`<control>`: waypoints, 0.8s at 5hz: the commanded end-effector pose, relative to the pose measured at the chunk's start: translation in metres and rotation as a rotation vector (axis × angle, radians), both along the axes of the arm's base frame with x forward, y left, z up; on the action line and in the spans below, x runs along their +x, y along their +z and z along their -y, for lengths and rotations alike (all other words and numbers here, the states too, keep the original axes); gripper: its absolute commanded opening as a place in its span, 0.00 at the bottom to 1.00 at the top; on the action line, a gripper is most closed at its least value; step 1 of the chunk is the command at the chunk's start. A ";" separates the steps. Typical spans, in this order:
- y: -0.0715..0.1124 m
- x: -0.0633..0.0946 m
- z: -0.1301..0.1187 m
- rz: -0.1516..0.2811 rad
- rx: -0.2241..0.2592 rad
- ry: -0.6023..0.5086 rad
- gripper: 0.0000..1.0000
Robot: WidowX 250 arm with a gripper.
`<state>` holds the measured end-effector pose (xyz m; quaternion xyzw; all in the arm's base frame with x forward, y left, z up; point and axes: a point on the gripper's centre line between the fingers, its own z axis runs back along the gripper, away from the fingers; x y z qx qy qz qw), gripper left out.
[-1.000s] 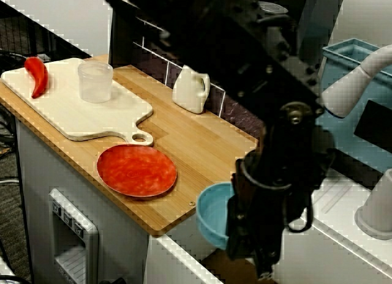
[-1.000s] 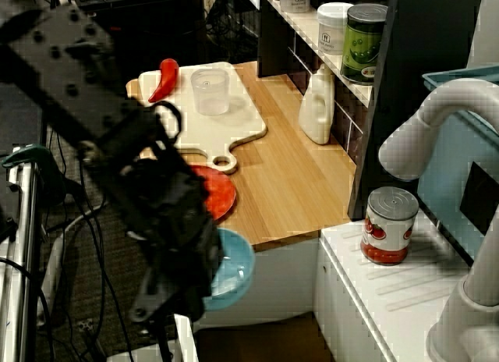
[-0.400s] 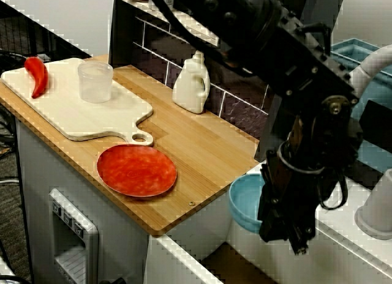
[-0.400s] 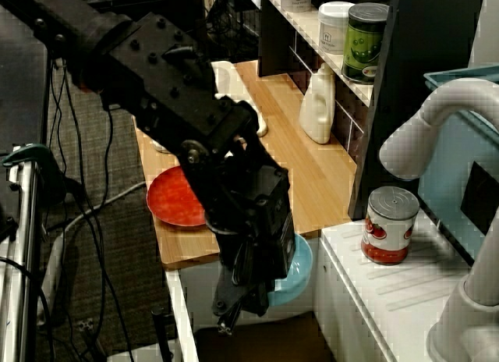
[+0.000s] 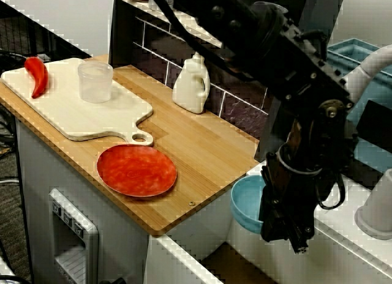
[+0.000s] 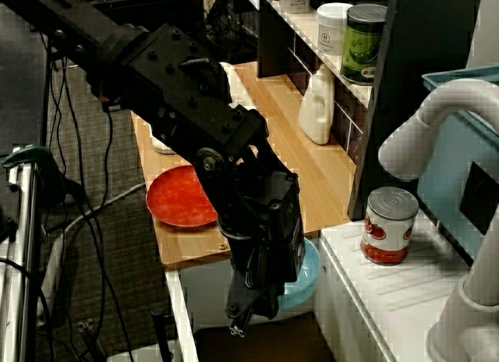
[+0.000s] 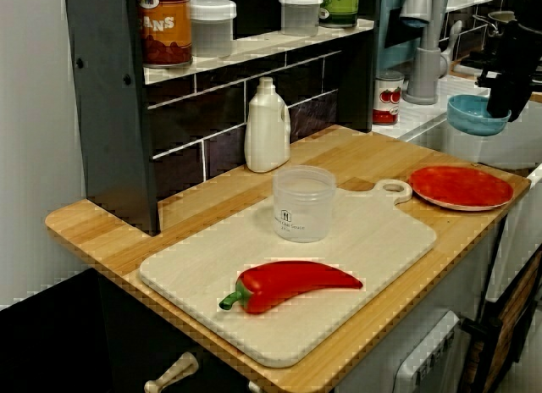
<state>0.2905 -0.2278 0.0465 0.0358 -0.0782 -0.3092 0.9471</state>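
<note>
The blue bowl (image 5: 247,201) hangs in the air just off the desk's (image 5: 202,149) right front corner, in the gap beside the white counter (image 5: 361,253). The claw (image 5: 274,212) is pinching the bowl's rim. Nearest on the desk, the red plate (image 5: 136,170) lies close to the front edge, with bare wood between it and the white bottle (image 5: 192,83). The clear cup (image 7: 303,202) bears a mark too small to read. A shelf can (image 7: 165,24) shows the letters "ANS".
</note>
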 end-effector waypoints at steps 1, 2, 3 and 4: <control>-0.008 -0.005 0.000 0.021 -0.008 -0.005 0.00; -0.016 -0.003 -0.001 0.017 -0.009 0.008 0.00; -0.022 -0.002 -0.001 0.018 -0.004 0.016 0.00; -0.029 -0.001 -0.004 0.020 -0.005 0.022 0.00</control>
